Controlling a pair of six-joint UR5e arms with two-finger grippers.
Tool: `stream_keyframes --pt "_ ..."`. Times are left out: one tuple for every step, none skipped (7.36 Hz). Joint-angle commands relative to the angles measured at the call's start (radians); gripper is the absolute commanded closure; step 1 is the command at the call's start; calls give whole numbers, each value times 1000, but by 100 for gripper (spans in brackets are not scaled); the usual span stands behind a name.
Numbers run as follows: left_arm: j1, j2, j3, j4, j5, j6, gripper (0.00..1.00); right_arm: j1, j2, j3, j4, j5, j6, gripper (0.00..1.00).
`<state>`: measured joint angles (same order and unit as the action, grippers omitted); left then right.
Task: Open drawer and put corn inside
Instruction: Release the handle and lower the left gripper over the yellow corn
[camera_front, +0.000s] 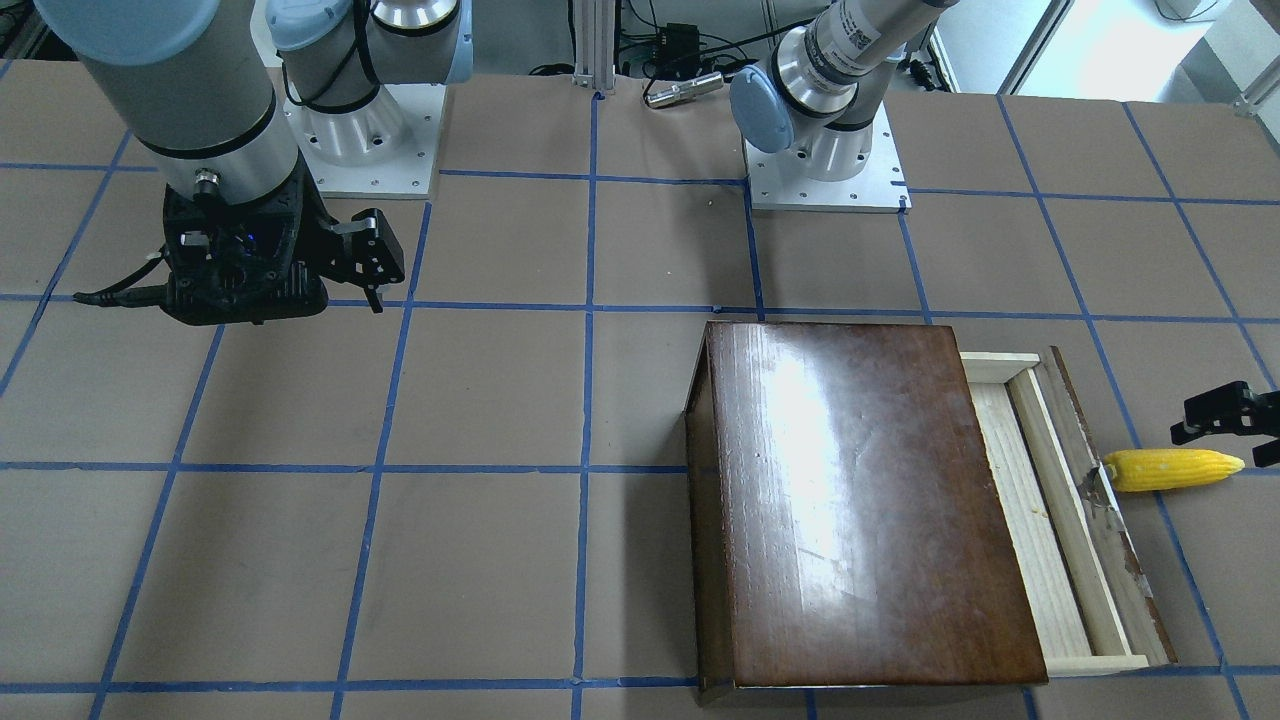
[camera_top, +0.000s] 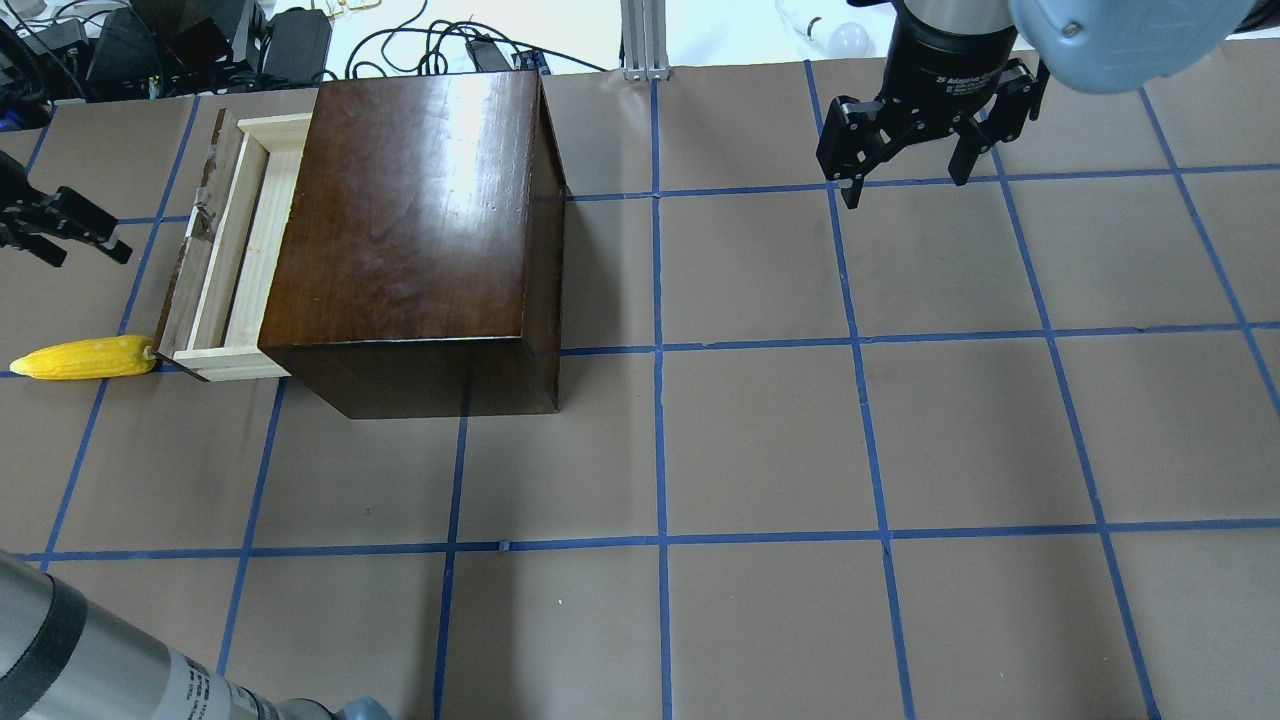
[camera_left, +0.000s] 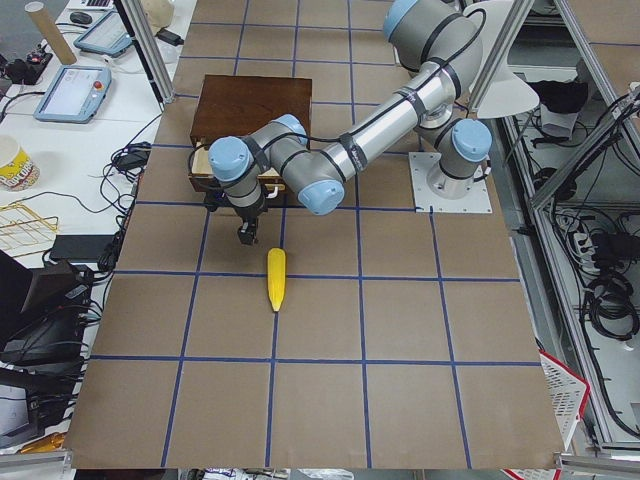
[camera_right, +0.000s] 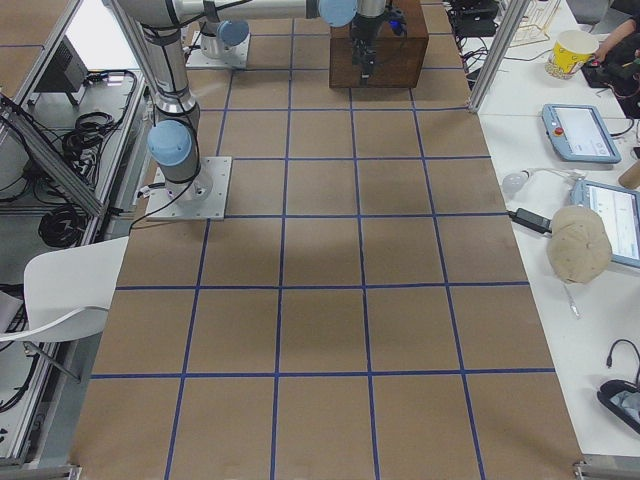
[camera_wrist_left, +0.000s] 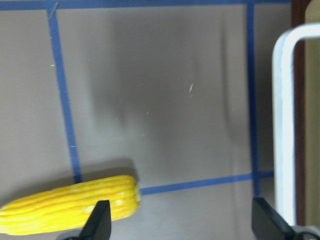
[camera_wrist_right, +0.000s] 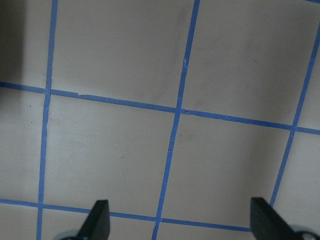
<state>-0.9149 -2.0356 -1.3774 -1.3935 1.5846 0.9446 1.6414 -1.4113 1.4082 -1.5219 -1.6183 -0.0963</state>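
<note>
Drawer (camera_front: 1030, 540) part-open; corn (camera_front: 1175, 469) outside, maybe touching; left gripper (camera_wrist_left: 180, 220), right gripper (camera_top: 908, 178) splayed, empty

The corn (camera_wrist_left: 65, 210) lies on the taped table (camera_wrist_left: 175, 100), blunt end beside one fingertip (camera_wrist_left: 98, 222) of the spread left hand (camera_wrist_left: 182, 225)

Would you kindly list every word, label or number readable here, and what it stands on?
"2F Adaptive": white print on the collar of the right gripper; the smaller lines beneath are blurred.
Sticker on the left arm: too small to read.
Print on the paper cup: blurred.
</note>
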Motion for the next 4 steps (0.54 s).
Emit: stream_keyframes --pt "39 -1 -28 13 69 322 0 0 0 0 -1 0 0 0" --pt "51 -9 -32 30 69 497 0 0 0 0 -1 0 0 0" --pt "51 -23 -35 63 69 604 0 0 0 0 0 0 1 0" --pt "51 -29 -34 71 69 770 0 0 0 0 0 0 0 0"
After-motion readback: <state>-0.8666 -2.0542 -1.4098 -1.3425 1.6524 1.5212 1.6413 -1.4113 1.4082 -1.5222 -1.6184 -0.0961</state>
